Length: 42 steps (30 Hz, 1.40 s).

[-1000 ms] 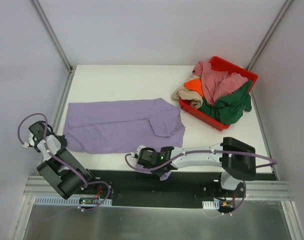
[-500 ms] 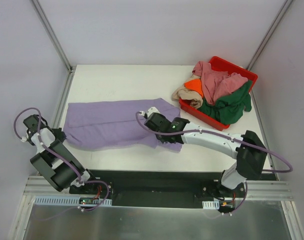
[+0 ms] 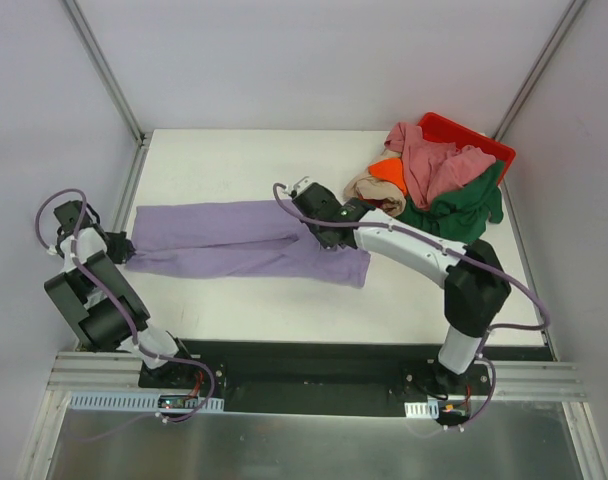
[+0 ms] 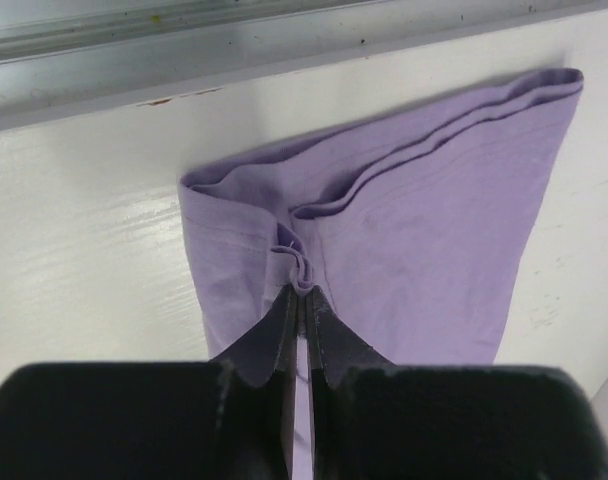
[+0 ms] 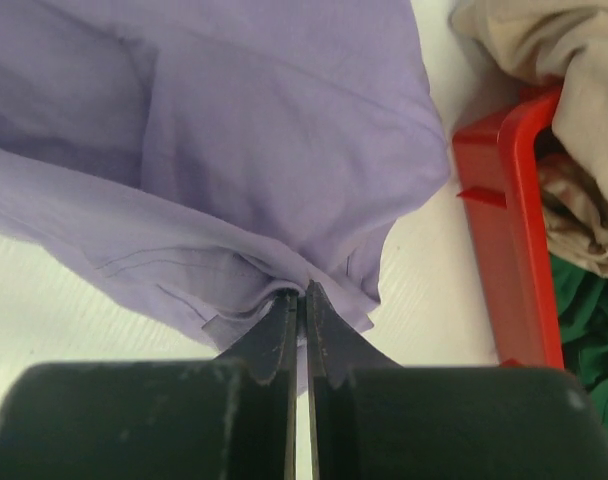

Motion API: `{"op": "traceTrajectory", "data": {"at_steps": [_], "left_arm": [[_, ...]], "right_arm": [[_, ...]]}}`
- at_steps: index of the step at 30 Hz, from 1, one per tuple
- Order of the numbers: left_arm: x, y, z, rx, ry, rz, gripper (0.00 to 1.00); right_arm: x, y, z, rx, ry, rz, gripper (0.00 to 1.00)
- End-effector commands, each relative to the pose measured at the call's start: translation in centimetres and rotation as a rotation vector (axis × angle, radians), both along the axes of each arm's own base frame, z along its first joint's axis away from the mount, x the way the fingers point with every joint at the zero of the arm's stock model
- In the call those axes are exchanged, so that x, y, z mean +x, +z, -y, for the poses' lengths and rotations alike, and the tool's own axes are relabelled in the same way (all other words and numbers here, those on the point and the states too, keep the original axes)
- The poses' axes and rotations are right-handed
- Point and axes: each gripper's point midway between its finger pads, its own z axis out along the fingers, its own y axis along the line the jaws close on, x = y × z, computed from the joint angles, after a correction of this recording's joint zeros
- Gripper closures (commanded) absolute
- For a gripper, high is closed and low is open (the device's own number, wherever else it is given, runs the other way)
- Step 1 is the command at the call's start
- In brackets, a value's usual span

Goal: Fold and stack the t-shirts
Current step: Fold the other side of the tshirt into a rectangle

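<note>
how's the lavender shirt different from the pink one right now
The lavender t-shirt lies stretched out and folded lengthwise on the table; the pink t-shirt sits crumpled in the red bin. The left gripper and right gripper each pinch the lavender one; neither touches the pink one. Both are soft cloth shirts.

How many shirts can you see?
5. The purple shirt lies on the table; the pink shirt, orange shirt, beige shirt and green shirt are piled in the red bin. More may hide underneath.
</note>
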Motion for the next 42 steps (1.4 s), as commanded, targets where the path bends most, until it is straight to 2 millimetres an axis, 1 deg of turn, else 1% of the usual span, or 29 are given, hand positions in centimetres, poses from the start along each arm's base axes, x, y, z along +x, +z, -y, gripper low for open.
{"op": "traceTrajectory", "data": {"at_steps": [1,4,5,6,7,9,10,15,18,19,20,21,22,23,24,26,27,28,29,30,31,33,34,35,36,38,39,40,42], "left_arm": [[0.8,0.0,-1.0,0.0,0.033,-0.016,1.0],[1.3,-0.3,-1.2,0.004,0.023,-0.026,1.0],[1.8,0.0,-1.2,0.012,0.011,-0.022,1.0],[2.2,-0.1,-1.2,0.016,-0.004,-0.023,1.0],[2.4,0.0,-1.3,0.021,-0.012,-0.025,1.0],[3.1,0.0,-1.3,0.032,-0.033,-0.026,1.0],[3.3,0.0,-1.4,0.033,-0.038,-0.028,1.0],[3.4,-0.9,-1.4,0.02,-0.034,-0.049,1.0],[3.3,-0.9,-2.0,0.044,-0.023,-0.061,1.0],[3.2,-0.9,-2.1,0.048,-0.024,-0.066,0.88],[3.2,-0.8,-2.0,0.047,-0.028,-0.065,0.75],[3.3,-0.5,-2.0,0.05,-0.03,-0.059,0.68],[3.3,-0.2,-2.0,0.054,-0.037,-0.052,0.63],[3.5,0.4,-2.1,0.062,-0.039,-0.041,0.57],[3.5,1.0,-2.0,0.068,-0.042,-0.025,0.54],[3.9,2.6,-1.9,0.091,-0.062,0.017,0.4],[4.0,3.5,-1.7,0.1,-0.071,0.04,0.3],[4.0,4.6,-1.5,0.109,-0.082,0.07,0.19],[4.0,5.6,-1.3,0.127,-0.092,0.094,0.12],[3.7,6.3,-1.0,0.136,-0.093,0.109,0.02],[3.4,7.0,-0.8,0.15,-0.092,0.125,0.01],[2.9,8.0,-0.1,0.171,-0.112,0.154,0.01],[2.7,8.4,0.3,0.179,-0.13,0.166,0.01],[2.6,8.7,0.8,0.181,-0.161,0.18,0.01],[2.5,8.9,1.4,0.177,-0.184,0.192,0.01],[2.2,8.4,2.7,0.153,-0.231,0.202,0.01],[2.0,7.8,3.1,0.156,-0.263,0.189,0.01],[1.9,7.1,3.5,0.149,-0.283,0.172,0.01],[1.8,5.8,4.0,0.113,-0.301,0.151,0.01]], "right_arm": [[2.4,1.1,-1.8,0.031,0.048,0.015,0.99],[3.5,1.4,-2.7,0.036,0.069,0.02,0.98],[3.9,1.3,-2.9,0.028,0.067,0.026,0.98],[4.2,0.8,-2.9,0.017,0.068,0.015,0.98],[4.5,0.8,-2.9,0.015,0.061,0.014,0.97],[4.9,-0.2,-2.7,-0.003,0.044,-0.007,0.97],[5.1,-0.3,-2.6,-0.008,0.031,-0.003,0.97],[6.7,-1.3,-2.3,-0.014,-0.023,0.002,0.95],[8.5,-1.6,-2.4,-0.023,-0.032,0.032,0.94],[9.1,-2.2,-2.3,-0.035,-0.025,0.029,0.92],[9.7,-2.2,-2.5,-0.039,-0.022,0.035,0.86],[10.3,-2.3,-2.6,-0.045,-0.024,0.041,0.8],[10.7,-2.5,-2.5,-0.058,-0.022,0.039,0.76],[11.3,-2.2,-2.4,-0.067,-0.032,0.055,0.63],[11.9,-1.9,-2.3,-0.084,-0.029,0.069,0.57],[13.0,0.0,-1.4,-0.123,-0.058,0.134,0.37],[13.5,1.5,-0.8,-0.13,-0.089,0.176,0.3],[13.5,3.0,-0.6,-0.118,-0.106,0.207,0.26],[13.3,4.0,-0.3,-0.098,-0.122,0.222,0.22],[12.7,5.0,0.0,-0.063,-0.128,0.228,0.19],[12.0,5.3,-0.1,-0.021,-0.123,0.216,0.17],[9.1,4.1,-0.4,0.066,-0.071,0.129,0.11],[7.5,3.5,-0.8,0.128,-0.043,0.071,0.08],[5.7,2.9,-1.6,0.202,-0.012,0.005,0.03],[4.0,1.8,-2.2,0.259,0.01,-0.064,0.04],[0.6,0.4,-4.1,0.384,0.074,-0.211,0.04],[-0.6,-0.2,-4.9,0.437,0.084,-0.274,0.04],[-1.4,-0.8,-5.5,0.475,0.088,-0.321,0.04],[-2.1,-1.8,-6.7,0.524,0.089,-0.385,0.04]]}}
